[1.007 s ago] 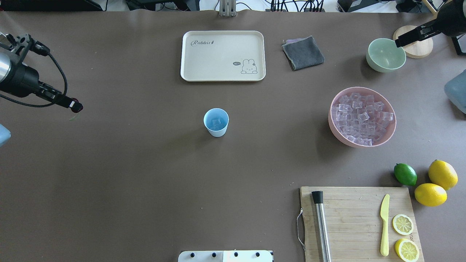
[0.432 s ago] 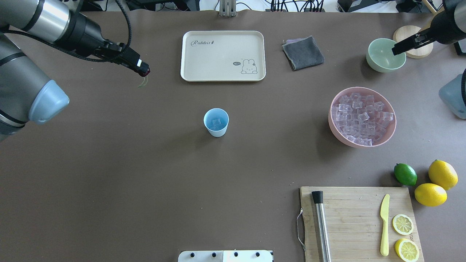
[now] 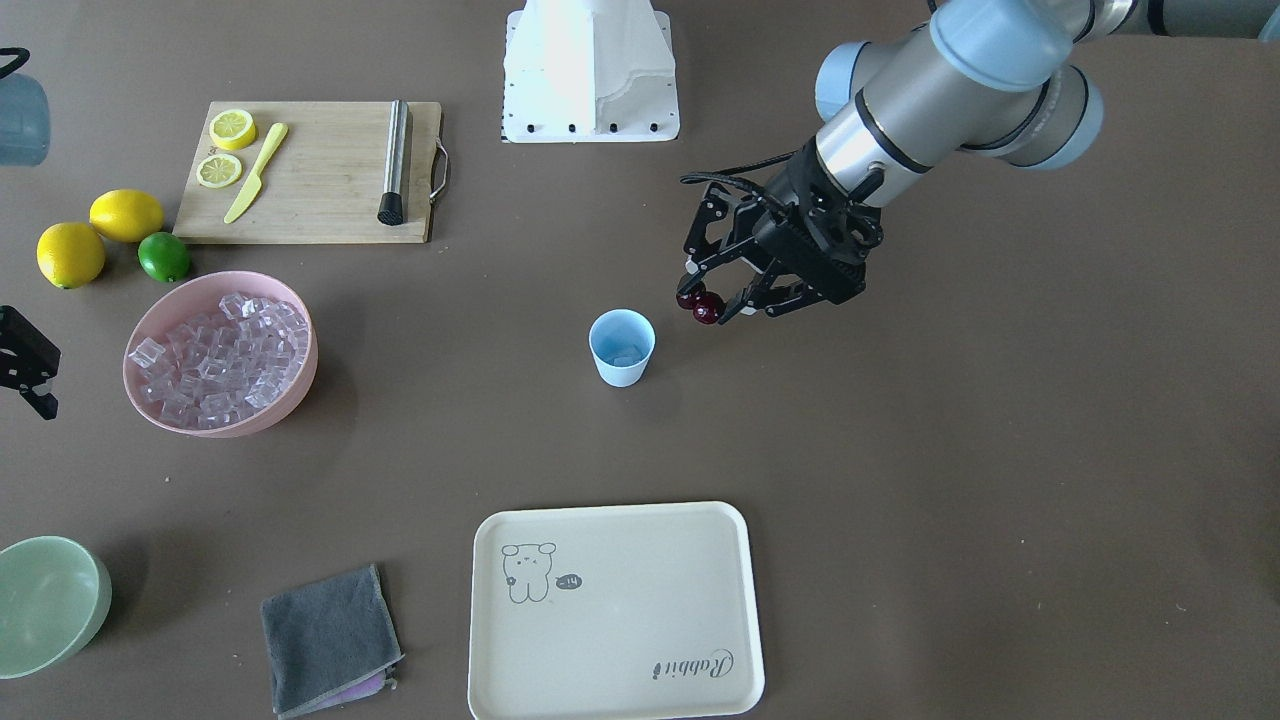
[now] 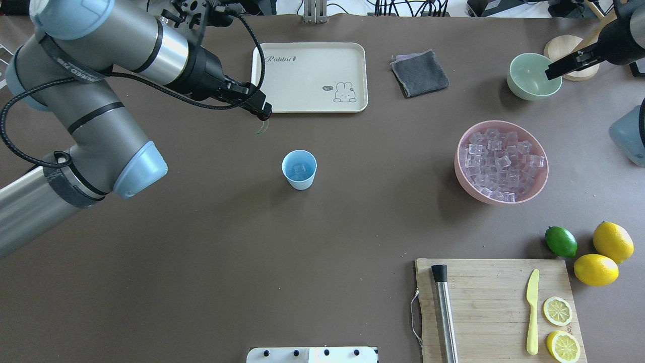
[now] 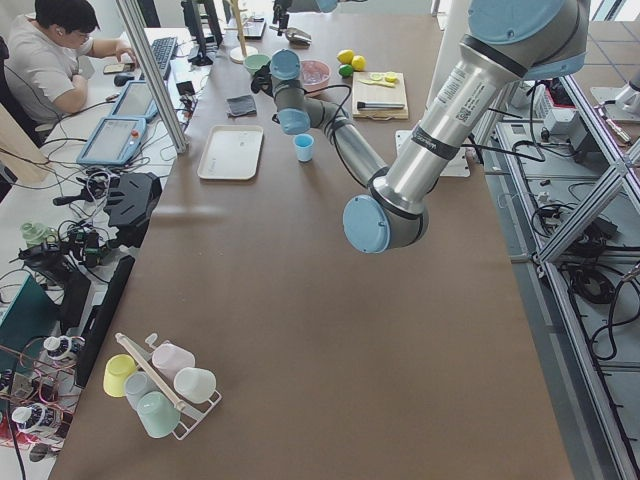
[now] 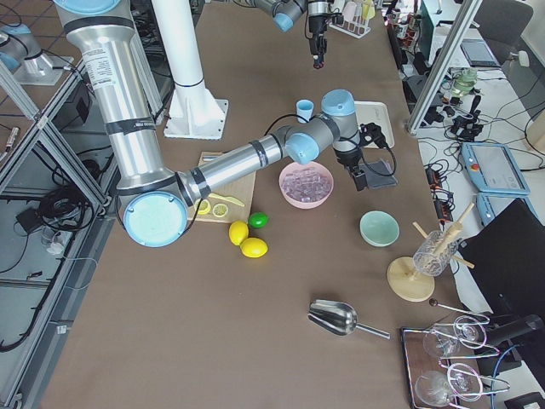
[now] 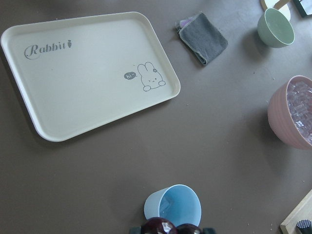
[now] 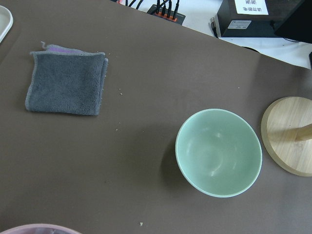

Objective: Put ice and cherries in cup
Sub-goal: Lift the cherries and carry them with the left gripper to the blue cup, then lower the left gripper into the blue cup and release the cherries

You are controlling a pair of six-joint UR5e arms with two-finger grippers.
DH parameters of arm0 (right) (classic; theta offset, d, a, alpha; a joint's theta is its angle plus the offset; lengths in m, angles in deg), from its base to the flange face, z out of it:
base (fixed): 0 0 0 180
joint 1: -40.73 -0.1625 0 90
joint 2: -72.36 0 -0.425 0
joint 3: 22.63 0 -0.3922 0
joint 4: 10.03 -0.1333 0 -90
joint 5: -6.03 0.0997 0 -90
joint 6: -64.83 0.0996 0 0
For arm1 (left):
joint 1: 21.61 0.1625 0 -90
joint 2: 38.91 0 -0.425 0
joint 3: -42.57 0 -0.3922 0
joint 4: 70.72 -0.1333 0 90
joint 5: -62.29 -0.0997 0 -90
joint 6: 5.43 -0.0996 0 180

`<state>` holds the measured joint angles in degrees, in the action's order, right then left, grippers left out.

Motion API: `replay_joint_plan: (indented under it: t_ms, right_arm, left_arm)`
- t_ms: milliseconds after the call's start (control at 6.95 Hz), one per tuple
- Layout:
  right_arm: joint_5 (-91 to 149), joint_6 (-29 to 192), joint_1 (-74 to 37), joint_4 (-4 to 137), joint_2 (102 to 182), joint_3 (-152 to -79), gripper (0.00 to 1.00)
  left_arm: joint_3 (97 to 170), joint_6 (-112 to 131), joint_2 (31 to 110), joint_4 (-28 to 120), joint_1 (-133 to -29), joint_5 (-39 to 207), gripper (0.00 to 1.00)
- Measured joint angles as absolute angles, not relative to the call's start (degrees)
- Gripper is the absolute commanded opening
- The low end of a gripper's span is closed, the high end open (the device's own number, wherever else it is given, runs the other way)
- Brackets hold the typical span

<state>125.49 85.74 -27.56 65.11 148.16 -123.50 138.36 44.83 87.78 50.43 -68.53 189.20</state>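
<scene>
The pale blue cup [image 4: 299, 169] stands mid-table with an ice cube in it, and shows in the front view [image 3: 622, 347] and the left wrist view [image 7: 173, 208]. My left gripper [image 3: 712, 297] is shut on the two dark red cherries [image 3: 700, 303], held in the air just beside the cup on its tray side. From overhead the gripper [image 4: 262, 112] shows a green stem hanging below. The cherries fill the bottom edge of the left wrist view [image 7: 165, 227]. More ice [image 4: 501, 161] fills the pink bowl [image 4: 541, 189]. My right gripper [image 4: 552, 70] hovers open and empty at the pale green bowl [image 4: 529, 80].
A cream rabbit tray [image 4: 308, 76] lies beyond the cup, with a grey cloth [image 4: 419, 73] to its right. A cutting board [image 4: 496, 307] with a knife, a steel tube and lemon halves is at the near right. A lime [image 4: 561, 241] and two lemons [image 4: 604, 254] lie by it.
My left arm has swept from the table's far left edge across toward the cup, carrying the cherries. The right gripper has barely shifted by the green bowl.
</scene>
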Motion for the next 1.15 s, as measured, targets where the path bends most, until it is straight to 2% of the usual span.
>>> replay_joint_plan:
  t_ms: [576, 1151]
  right_arm:
    - [125.2, 85.7, -27.6, 64.9, 148.0, -121.7, 1.00]
    - [124.8, 85.7, -27.9, 64.9, 147.9, -121.5, 1.00]
  left_arm:
    - [130.9, 44.4, 92.8, 51.0, -63.2, 182.1, 0.00]
    - [129.3, 44.2, 91.9, 50.9, -59.2, 179.4, 0.00]
